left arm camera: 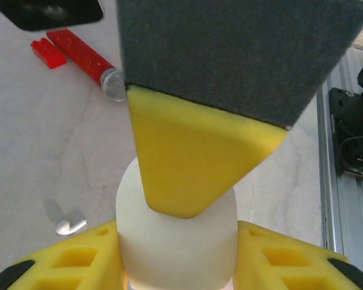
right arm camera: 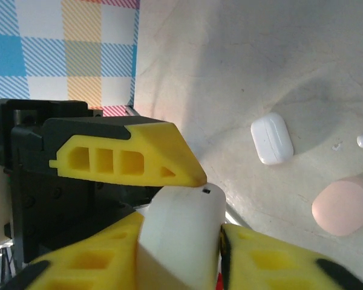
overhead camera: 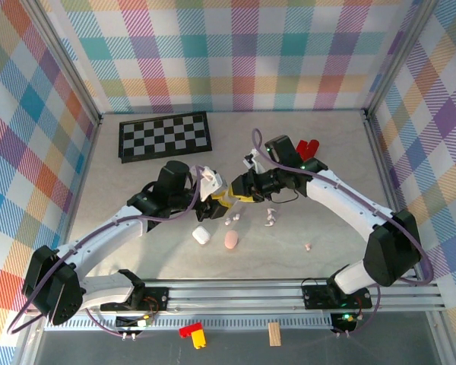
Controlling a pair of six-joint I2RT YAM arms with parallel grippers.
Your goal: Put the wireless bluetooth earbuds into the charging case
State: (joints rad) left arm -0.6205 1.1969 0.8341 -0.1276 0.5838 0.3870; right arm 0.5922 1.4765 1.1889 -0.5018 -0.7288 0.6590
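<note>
While the left gripper (left arm camera: 176, 257) and right gripper (right arm camera: 180, 244) both clamp the white case (right arm camera: 183, 217), partly closed, worktop (overhead camera: 334, 152) edges and walls (overhead camera: 251, 53) sit well clear.

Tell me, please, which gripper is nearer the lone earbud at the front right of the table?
Right. The right gripper is behind and left of the earbud; the left gripper meets it from farther left.

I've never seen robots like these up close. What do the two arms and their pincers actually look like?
The left arm and right arm both have smooth white shells between chunky black joints, with a purple cable running along each. The left gripper and right gripper have black bodies and wedge-shaped yellow fingers with hollow cut-outs. One finger face carries a dark grey pad.
</note>
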